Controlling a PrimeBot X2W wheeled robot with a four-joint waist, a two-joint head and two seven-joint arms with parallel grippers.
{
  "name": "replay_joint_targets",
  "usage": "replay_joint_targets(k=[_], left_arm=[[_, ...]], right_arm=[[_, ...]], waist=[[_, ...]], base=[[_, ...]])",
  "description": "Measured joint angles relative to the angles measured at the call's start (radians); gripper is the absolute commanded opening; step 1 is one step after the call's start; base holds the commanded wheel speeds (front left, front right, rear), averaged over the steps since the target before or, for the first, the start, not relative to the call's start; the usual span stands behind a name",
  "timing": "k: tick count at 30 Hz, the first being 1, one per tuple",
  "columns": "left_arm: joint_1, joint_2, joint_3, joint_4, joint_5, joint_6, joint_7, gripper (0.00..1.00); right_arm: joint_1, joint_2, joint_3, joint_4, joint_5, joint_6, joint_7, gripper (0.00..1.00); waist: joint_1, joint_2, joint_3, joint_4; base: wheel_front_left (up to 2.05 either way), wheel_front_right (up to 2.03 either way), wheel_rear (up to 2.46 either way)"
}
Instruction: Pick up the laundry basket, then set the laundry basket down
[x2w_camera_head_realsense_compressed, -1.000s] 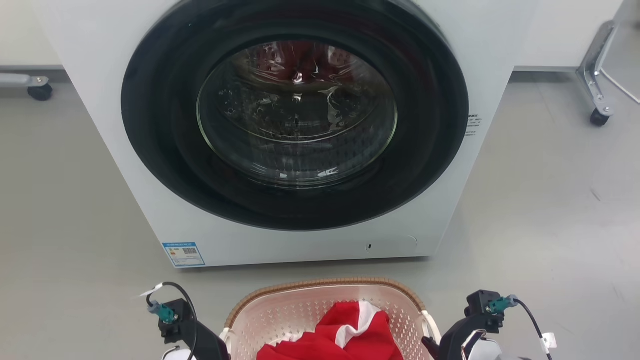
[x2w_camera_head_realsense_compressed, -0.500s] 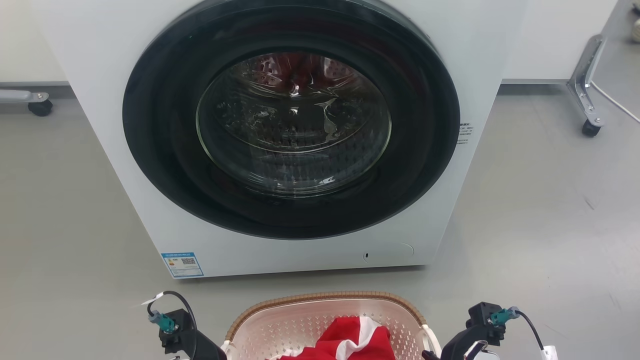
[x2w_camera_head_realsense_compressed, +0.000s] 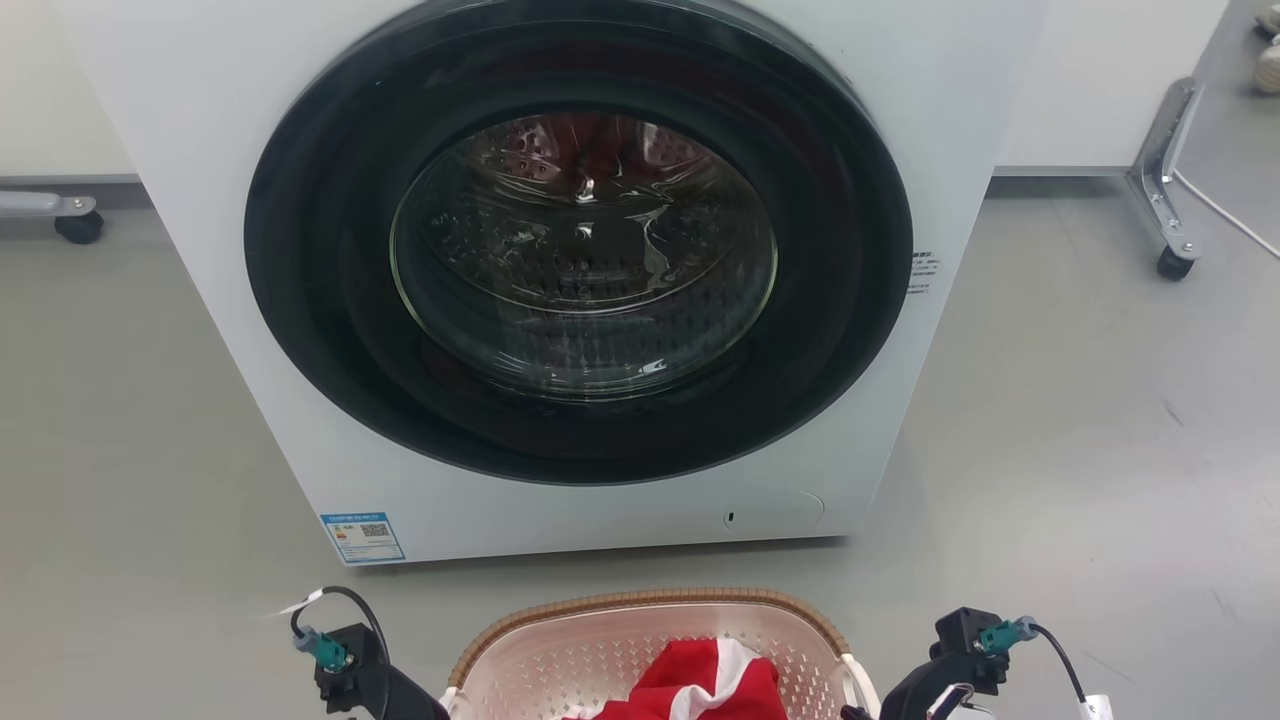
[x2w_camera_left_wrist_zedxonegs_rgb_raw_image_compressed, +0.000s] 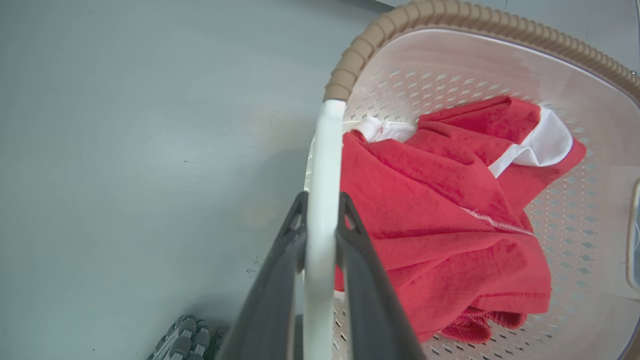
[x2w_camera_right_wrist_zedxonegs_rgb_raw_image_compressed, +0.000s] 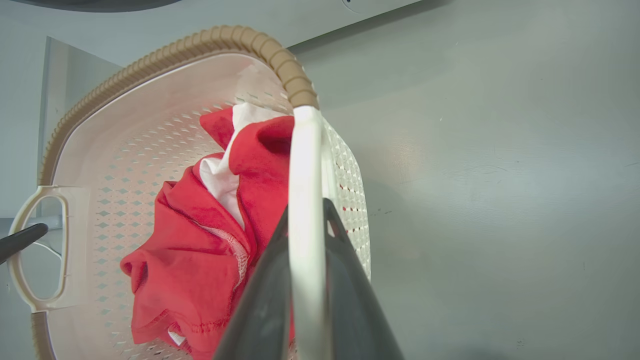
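Observation:
The laundry basket (x2w_camera_head_realsense_compressed: 640, 606) is pale pink with perforated walls and a brown woven-look rim, and it lies at the bottom middle of the head view in front of a washing machine. A red garment with white trim (x2w_camera_left_wrist_zedxonegs_rgb_raw_image_compressed: 440, 200) is piled inside it. My left gripper (x2w_camera_left_wrist_zedxonegs_rgb_raw_image_compressed: 322, 215) is shut on the basket's white left handle (x2w_camera_left_wrist_zedxonegs_rgb_raw_image_compressed: 325, 150). My right gripper (x2w_camera_right_wrist_zedxonegs_rgb_raw_image_compressed: 306, 220) is shut on the white right handle (x2w_camera_right_wrist_zedxonegs_rgb_raw_image_compressed: 305, 165). Both dark arms (x2w_camera_head_realsense_compressed: 380, 685) flank the basket in the head view. I cannot tell whether the basket touches the floor.
A white washing machine (x2w_camera_head_realsense_compressed: 200, 250) with its round dark door (x2w_camera_head_realsense_compressed: 580, 250) shut stands close behind the basket. Wheeled metal legs stand on the grey floor at the far left (x2w_camera_head_realsense_compressed: 75, 225) and far right (x2w_camera_head_realsense_compressed: 1165, 260). A grey ribbed object (x2w_camera_left_wrist_zedxonegs_rgb_raw_image_compressed: 182, 340) lies beside my left gripper.
The whole head picture has shifted downward, so the camera has moved. The basket and both arms keep their places relative to the washing machine.

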Motion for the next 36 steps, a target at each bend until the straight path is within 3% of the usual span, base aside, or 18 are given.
replay_joint_targets(k=[36], left_arm=[[0.012, 0.003, -0.012, 0.001, -0.008, 0.000, -0.023, 0.00]], right_arm=[[-0.003, -0.001, 0.059, 0.002, 0.056, 0.000, -0.012, 0.00]], waist=[[0.0002, -0.0001, 0.019, -0.006]], base=[[0.00, 0.00, 0.00]])
